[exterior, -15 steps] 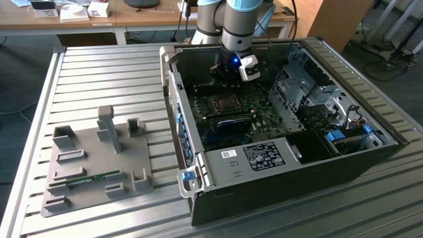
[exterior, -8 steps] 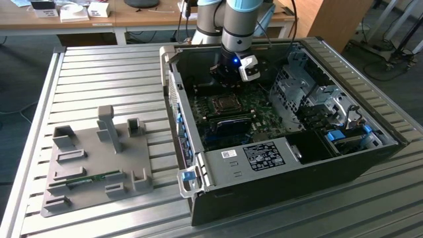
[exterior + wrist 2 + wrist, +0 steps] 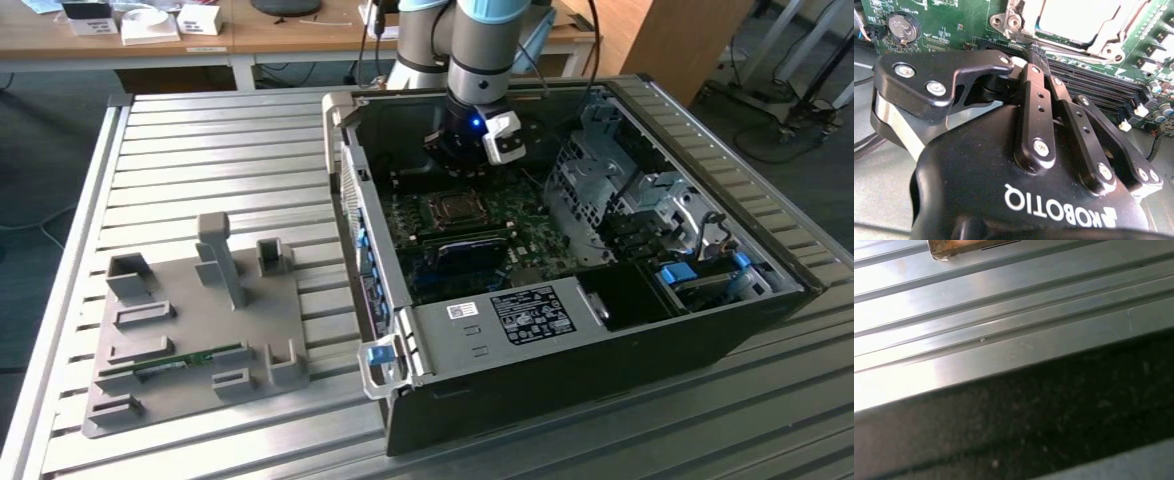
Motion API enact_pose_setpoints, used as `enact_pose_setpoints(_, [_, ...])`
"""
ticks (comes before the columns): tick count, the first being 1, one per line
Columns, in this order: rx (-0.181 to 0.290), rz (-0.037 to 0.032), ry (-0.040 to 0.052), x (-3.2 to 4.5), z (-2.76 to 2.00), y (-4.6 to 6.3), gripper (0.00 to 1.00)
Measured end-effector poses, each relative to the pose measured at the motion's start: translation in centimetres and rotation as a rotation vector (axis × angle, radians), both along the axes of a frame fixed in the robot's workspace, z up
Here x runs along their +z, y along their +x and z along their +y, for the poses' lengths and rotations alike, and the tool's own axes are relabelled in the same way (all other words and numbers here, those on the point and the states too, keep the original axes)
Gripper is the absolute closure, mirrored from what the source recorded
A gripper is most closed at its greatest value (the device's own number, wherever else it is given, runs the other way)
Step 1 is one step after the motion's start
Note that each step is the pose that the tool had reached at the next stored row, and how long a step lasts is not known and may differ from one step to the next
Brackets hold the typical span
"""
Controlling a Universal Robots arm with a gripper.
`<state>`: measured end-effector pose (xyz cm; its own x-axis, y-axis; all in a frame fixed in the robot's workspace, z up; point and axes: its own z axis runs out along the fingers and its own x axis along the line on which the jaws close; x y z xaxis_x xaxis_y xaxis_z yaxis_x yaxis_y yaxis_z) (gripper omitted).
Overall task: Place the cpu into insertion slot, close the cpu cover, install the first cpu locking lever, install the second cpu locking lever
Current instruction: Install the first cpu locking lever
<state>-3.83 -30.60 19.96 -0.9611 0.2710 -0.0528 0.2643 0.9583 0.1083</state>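
Observation:
In the exterior view my gripper (image 3: 461, 172) hangs inside the open computer case, just behind the insertion slot (image 3: 454, 210) on the green motherboard (image 3: 534, 235). The second wrist view shows my gripper (image 3: 1036, 50) shut, its black fingers (image 3: 1036, 95) pressed together with nothing between them. Their tips stand over the long black memory slots (image 3: 1094, 82), a short way from the socket. The cpu (image 3: 1069, 20) lies in the socket with its dull silver top facing up. The silvery cpu cover (image 3: 1016, 22) frames the cpu and looks laid flat around it.
The black case (image 3: 561, 380) rests on a ribbed metal table (image 3: 200, 150), also seen in the first wrist view (image 3: 1004, 315). A white-labelled grey box (image 3: 534, 315) and drive cages (image 3: 627, 190) crowd the board. A grey fixture plate (image 3: 187, 330) lies at the exterior view's left.

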Motion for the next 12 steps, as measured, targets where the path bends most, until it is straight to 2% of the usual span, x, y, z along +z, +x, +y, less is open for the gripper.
enact_pose_setpoints(12, [0.0, 0.0, -0.0089, -0.07, -0.03, 0.0, 0.89])
